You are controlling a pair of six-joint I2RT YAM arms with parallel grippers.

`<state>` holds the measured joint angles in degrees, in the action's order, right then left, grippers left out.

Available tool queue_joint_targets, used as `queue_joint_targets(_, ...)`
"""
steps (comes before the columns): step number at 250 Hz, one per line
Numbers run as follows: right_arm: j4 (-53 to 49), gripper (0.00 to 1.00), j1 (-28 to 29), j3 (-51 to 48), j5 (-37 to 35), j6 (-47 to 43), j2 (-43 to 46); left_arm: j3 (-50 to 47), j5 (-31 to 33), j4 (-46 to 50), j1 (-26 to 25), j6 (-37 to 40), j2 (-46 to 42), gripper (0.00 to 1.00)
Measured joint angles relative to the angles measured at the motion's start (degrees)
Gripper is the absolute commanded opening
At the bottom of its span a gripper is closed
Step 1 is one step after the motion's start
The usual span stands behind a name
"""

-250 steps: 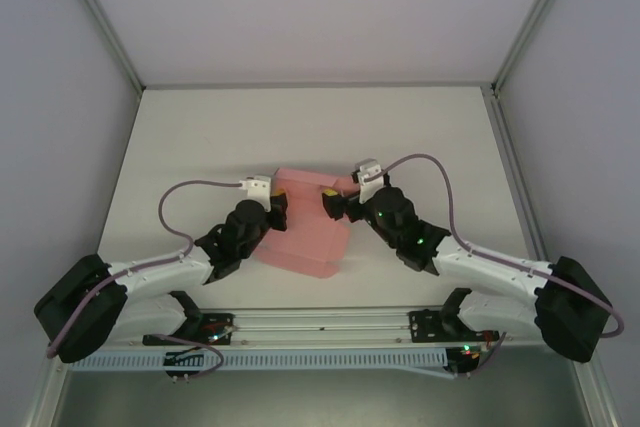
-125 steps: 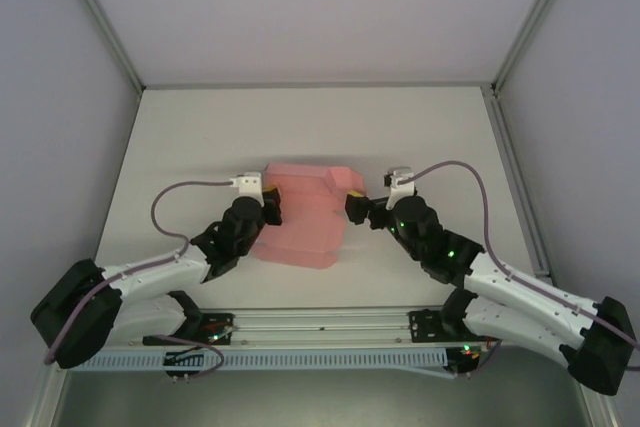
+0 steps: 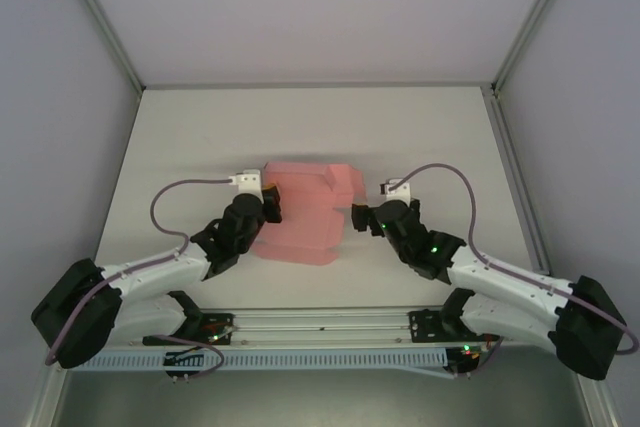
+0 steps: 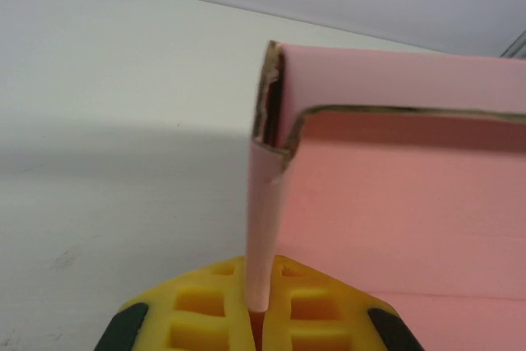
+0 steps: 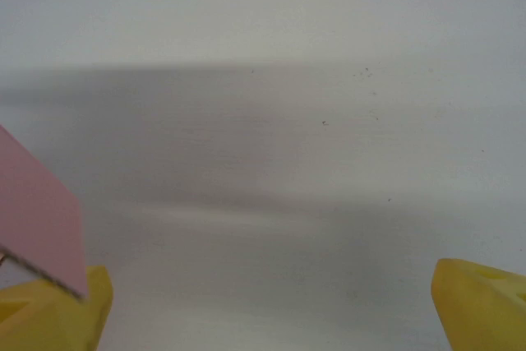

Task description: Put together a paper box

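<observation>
In left tool (image 4: 256, 322) sits paper box (image 4: 394, 195) — thin, pink.

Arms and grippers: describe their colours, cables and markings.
The left arm and right arm have white links, black joints and bases. A mauve cable loops to a white block at each wrist. Green lights dot the right arm. The left gripper and right gripper have yellow fingers.
</observation>
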<state>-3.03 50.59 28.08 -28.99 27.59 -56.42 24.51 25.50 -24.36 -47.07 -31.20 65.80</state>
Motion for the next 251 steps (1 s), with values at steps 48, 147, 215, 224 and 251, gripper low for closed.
queue_joint_targets(48,4.44,1.00,-0.09,3.48,-0.04,-4.26,-4.39,0.00,-0.35,0.04,0.48,-0.02,0.98,0.00)
queue_joint_targets(147,14.08,1.00,-0.09,5.11,6.23,-7.28,-12.37,0.00,-3.32,-0.72,0.48,-0.61,2.89,0.00)
queue_joint_targets(215,16.33,1.00,-0.09,5.11,6.99,-7.48,-14.45,0.00,-3.39,-0.42,0.48,-1.29,2.93,0.00)
queue_joint_targets(224,15.89,1.00,-0.09,5.11,7.19,-7.45,-13.46,0.00,-3.26,-0.46,0.63,-1.33,2.93,0.00)
queue_joint_targets(251,13.05,1.00,-0.09,5.09,8.22,-7.23,-7.43,0.00,-3.26,-0.46,1.53,-1.36,2.93,0.00)
